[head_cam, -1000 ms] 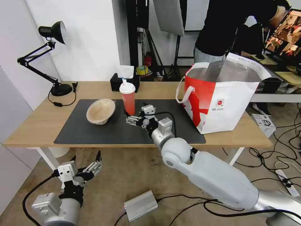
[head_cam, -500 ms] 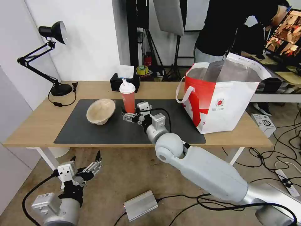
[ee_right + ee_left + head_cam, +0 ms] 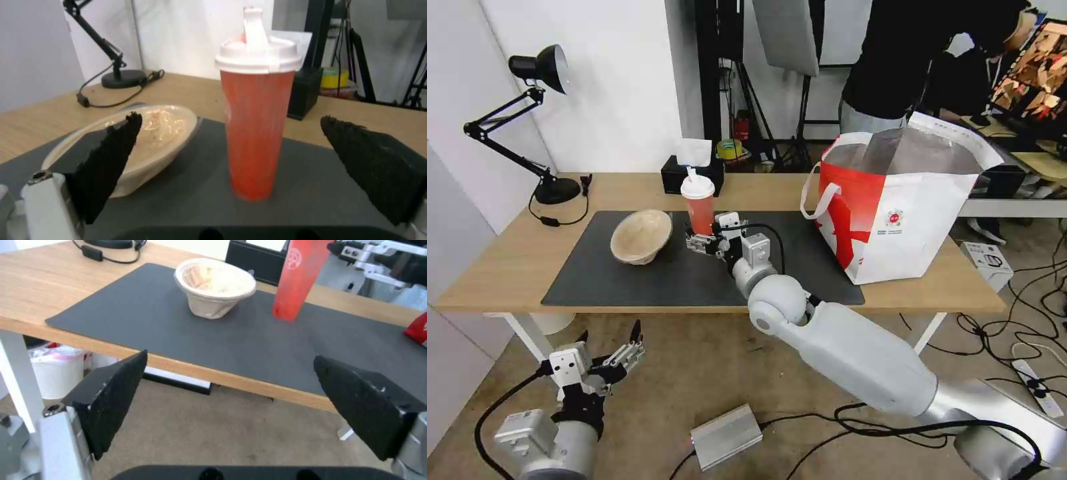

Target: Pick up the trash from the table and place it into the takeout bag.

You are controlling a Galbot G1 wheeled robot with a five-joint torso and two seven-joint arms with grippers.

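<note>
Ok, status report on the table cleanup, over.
Right end effector open, level with red cup, not gripping. Left end effector open, parked in front of table. Beige bowl beside cup. Takeout bag open. Nothing blocking.

No word or number can be read anywhere. The takeout bag (image 3: 894,220), standing at the right end of the table (image 3: 520,267), carries a small round red logo (image 3: 895,217) on its white side, with a line of tiny print under it, too small to make out. The red drink cup (image 3: 297,276) on the mat bears a pale round emblem (image 3: 294,255) near its top; its lettering cannot be told.
</note>
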